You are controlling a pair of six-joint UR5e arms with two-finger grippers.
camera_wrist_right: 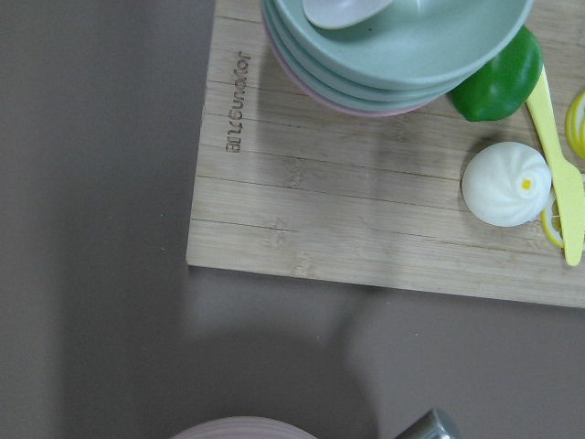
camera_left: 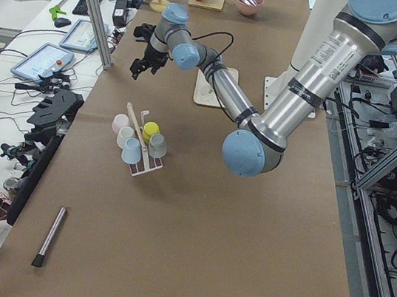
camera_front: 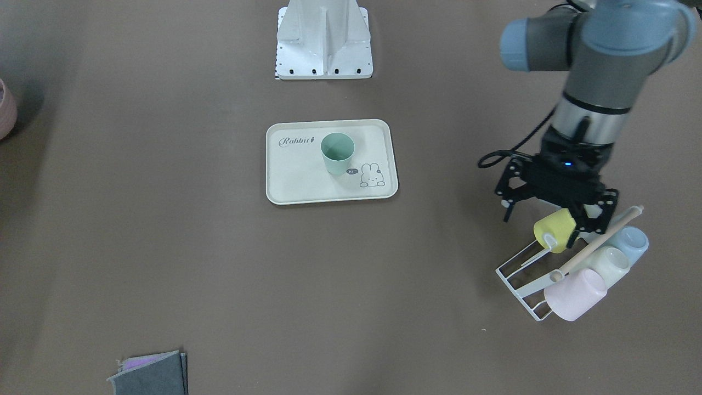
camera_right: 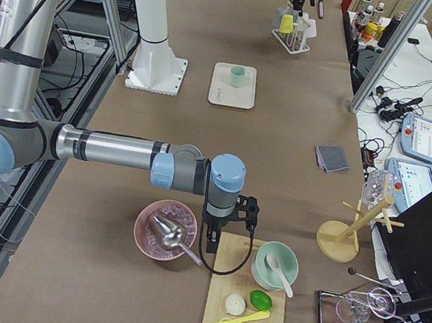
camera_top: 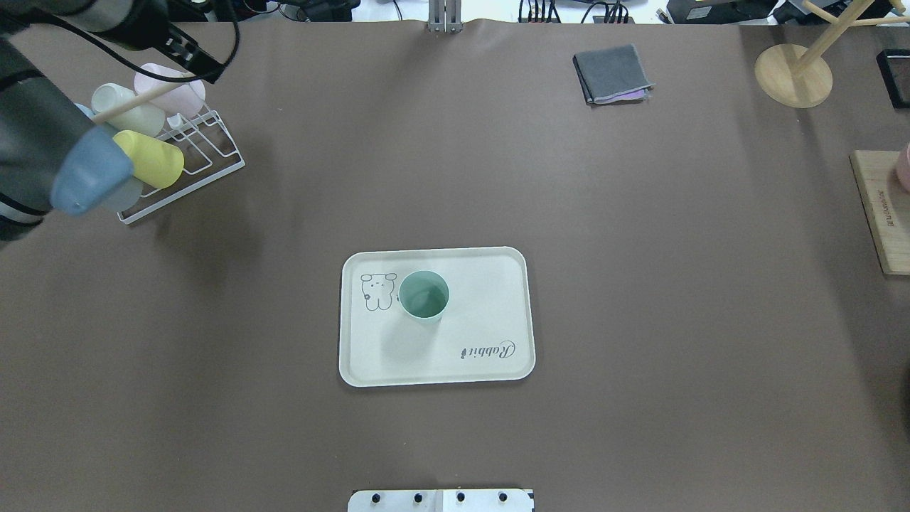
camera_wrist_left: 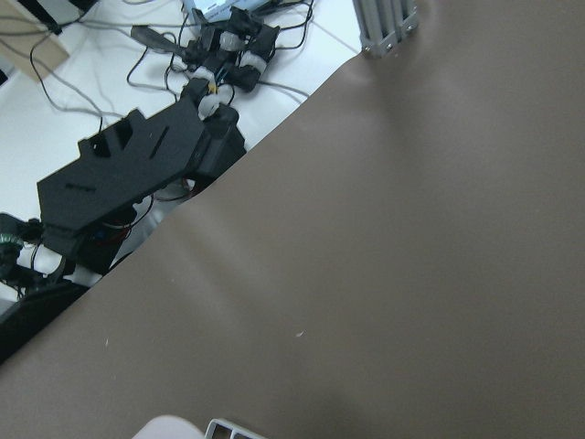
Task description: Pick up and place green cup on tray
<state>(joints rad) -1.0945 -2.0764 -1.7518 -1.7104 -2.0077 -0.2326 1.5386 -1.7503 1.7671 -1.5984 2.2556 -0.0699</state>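
The green cup (camera_front: 337,153) stands upright on the cream Rabbit tray (camera_front: 299,184) at the table's middle, next to the bunny drawing; both also show in the overhead view, cup (camera_top: 424,296) and tray (camera_top: 483,284). My left gripper (camera_front: 550,215) hovers far from the tray, above the cup rack, jaws spread and empty. My right gripper (camera_right: 229,215) shows only in the exterior right view, above a wooden board's edge beside a pink bowl; it is open.
A white wire rack (camera_front: 521,280) holds a yellow cup (camera_front: 554,230), a pink cup (camera_front: 576,293) and pale cups. A folded grey cloth (camera_top: 611,71) and a wooden stand (camera_top: 793,75) lie at the far side. The wooden board (camera_wrist_right: 366,238) carries stacked bowls and food.
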